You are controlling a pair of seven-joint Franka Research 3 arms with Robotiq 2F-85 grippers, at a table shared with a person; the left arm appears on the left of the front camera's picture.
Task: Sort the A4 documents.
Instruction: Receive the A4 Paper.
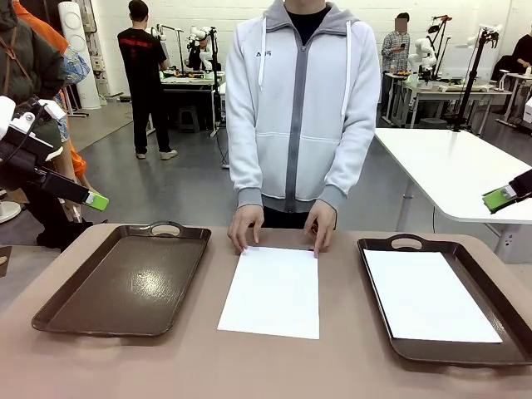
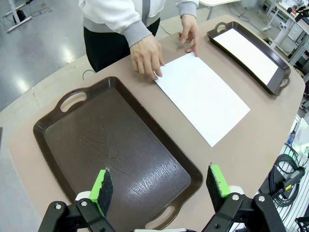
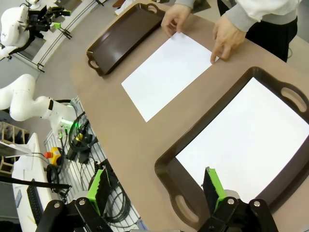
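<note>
Left gripper [image 2: 159, 183] has its jaws wide and holds nothing, hovering over the dark tray [image 2: 53, 140] left of the loose A4 sheet [image 1: 270, 291]. Right gripper [image 3: 156, 187] is wide too, nothing in it, over the right tray [image 3: 166, 166] right of that sheet, with a second sheet [image 3: 246, 135] flat inside. Person's hands [image 1: 246, 226] press the loose sheet's far edge.

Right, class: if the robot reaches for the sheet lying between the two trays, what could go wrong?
The sheet lies flat on the table, so the left end effector may slide over it or crease it. The person's hands rest on its far edge; a reach could bump them, or a pull might tear the paper.
</note>
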